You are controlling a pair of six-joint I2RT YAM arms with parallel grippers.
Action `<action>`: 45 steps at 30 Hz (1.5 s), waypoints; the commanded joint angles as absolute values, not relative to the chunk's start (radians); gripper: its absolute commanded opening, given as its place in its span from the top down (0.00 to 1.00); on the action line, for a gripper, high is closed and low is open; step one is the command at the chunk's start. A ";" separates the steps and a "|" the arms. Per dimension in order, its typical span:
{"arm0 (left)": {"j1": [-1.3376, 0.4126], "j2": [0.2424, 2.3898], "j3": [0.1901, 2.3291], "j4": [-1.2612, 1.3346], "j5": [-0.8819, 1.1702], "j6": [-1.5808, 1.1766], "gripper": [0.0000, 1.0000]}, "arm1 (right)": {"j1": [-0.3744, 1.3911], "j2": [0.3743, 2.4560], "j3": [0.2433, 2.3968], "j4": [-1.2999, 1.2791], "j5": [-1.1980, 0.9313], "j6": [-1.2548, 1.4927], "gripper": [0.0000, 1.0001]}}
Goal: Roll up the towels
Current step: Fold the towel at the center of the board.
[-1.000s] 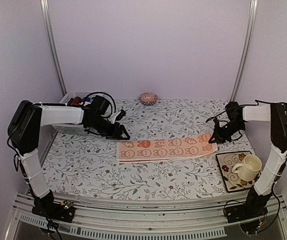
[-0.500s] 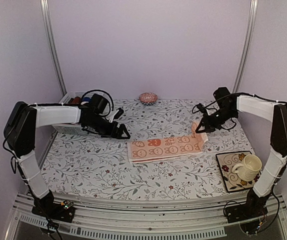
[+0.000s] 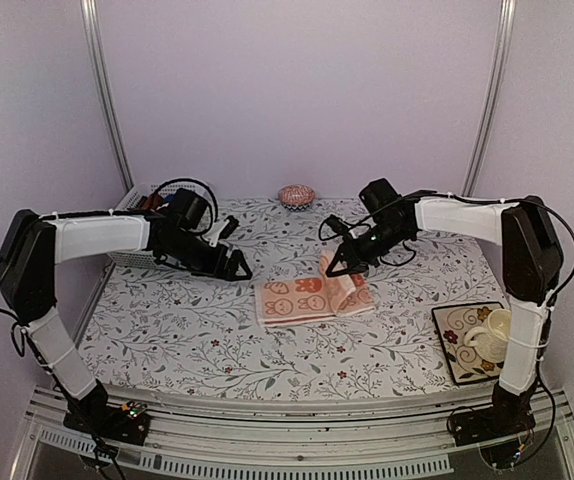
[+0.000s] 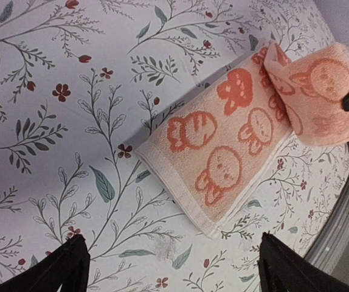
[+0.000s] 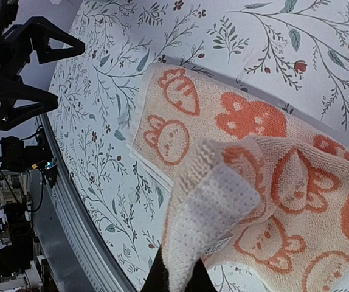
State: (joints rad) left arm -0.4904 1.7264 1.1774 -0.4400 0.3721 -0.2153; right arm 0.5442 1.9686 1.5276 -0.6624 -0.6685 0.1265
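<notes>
Softly does it: the towel [image 3: 302,298] is thin, limp terry, light enough that my right gripper [image 3: 335,268] lifts its end with a pinch alone. It lies across the middle of the flowered table [image 3: 167,330], its left part flat, its right end raised and curled over onto the flat part. My right fingers are closed tight on that raised edge, at the hem where the pale backing shows in the right wrist view. My left gripper [image 3: 235,268] hangs just beside the towel's left end, not touching it, fingers spread wide and holding nothing. I judge the cloth will sag and slide rather than keep any shape, so a roll will loosen unless pressed down. The best hold is at the hem near a corner, where the doubled edge gives my pads something to bite. The flat left end wants pinning so the strip does not drag along.
</notes>
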 commanded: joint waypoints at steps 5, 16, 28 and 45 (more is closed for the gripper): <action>-0.488 1.694 1.160 -0.446 0.354 -0.212 0.03 | 0.569 2.075 1.610 -0.571 -0.664 0.198 0.97; -0.488 1.696 1.154 -0.444 0.361 -0.210 0.03 | 0.584 2.127 1.682 -0.554 -0.691 0.218 0.97; -0.487 1.702 1.152 -0.443 0.358 -0.207 0.03 | 0.638 2.180 1.722 -0.558 -0.731 0.212 0.97; -0.488 1.705 1.144 -0.442 0.361 -0.209 0.03 | 0.662 2.251 1.794 -0.592 -0.745 0.204 0.94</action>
State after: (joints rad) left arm -0.4900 1.7149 1.1618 -0.4400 0.3573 -0.2134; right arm 0.6456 2.2051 1.7660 -0.5762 -0.7200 0.2169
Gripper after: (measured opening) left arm 0.966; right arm 0.053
